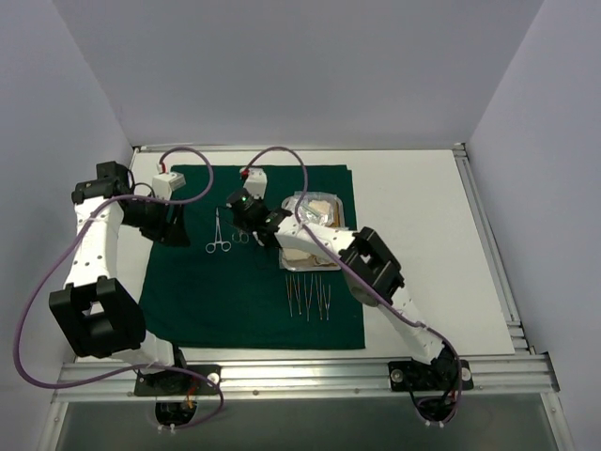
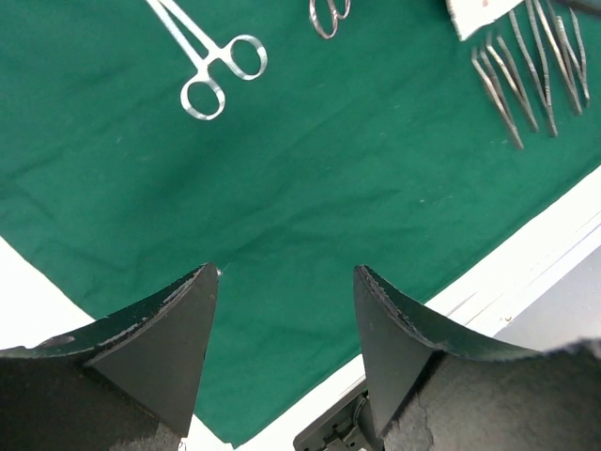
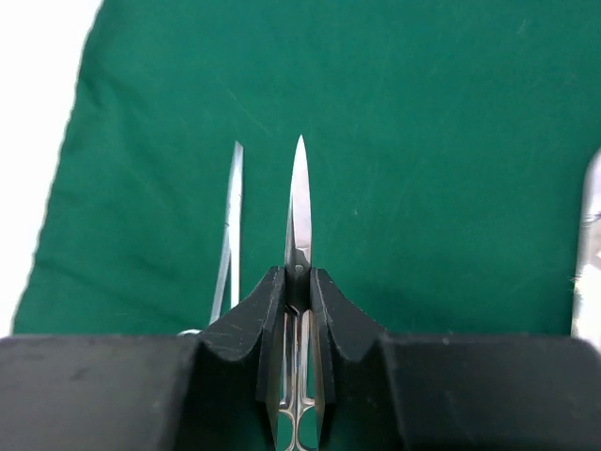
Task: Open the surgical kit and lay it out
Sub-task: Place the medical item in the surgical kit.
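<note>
Over on the left, the left gripper (image 2: 285, 272) hangs above the middle of the dark green cloth's left side, its two black fingers (image 2: 164, 338) spread well apart with nothing between them; its wrist view shows mostly bare fabric beneath, with ring-handled instruments and tweezers also in view, and the cloth's edge and the white table (image 1: 413, 244) close by. The cloth itself lies unfolded and flat on the table, covering the left and middle of the work area. Next along, a silver ring-handled clamp (image 1: 218, 235) lies by itself on the cloth, rings toward the near side and tips pointing away. Just beside it to the right, the right gripper (image 3: 298, 272) reaches in from the right arm and has its fingers pressed together on a pointed ring-handled instrument (image 3: 299, 211), scissors by the look of the blade, pinched near the pivot so the closed tip sticks out in front and the rings sit behind the fingers. It is raised off the cloth. Further right, the rectangular steel tray (image 1: 348, 211) sits at the cloth's far-right part with clear packets (image 1: 317, 209) in it. White gauze (image 1: 299, 256) lies in the near part of the tray, partly under the right arm, and nearer still a row of thin tweezers (image 1: 308, 296) lies side by side on the cloth.
</note>
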Controlling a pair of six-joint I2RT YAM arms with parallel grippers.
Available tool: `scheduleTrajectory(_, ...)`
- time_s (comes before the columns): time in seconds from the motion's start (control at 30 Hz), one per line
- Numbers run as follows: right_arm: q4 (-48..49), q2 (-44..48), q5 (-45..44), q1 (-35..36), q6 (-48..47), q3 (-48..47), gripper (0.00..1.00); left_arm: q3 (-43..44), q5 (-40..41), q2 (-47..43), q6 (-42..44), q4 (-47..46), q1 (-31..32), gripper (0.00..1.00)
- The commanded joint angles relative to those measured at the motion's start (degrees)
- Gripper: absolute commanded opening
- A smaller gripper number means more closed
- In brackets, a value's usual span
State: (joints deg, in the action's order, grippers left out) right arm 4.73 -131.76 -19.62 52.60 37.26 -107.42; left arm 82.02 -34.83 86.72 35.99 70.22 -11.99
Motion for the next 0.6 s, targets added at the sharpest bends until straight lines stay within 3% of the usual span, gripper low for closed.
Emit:
scheduleTrajectory(0.0,-3.3,-4.5,-3.6,0.7,-0.6,-6.7,0.00,3.1,-1.6,0.6,3.6,2.5,-2.7,0.69)
scheduleTrajectory(0.2,-6.7,-9.5,-7.8,2.1,-0.4,-8.9,0.00,3.0,-2.6,0.6,4.4,3.0,-3.5,0.69)
scheduleTrajectory(0.57,-1.9,-11.1,-13.2,2.2,1.7,-5.8,0.00,3.8,-3.1,-0.1,4.7,4.1,-3.7,0.69)
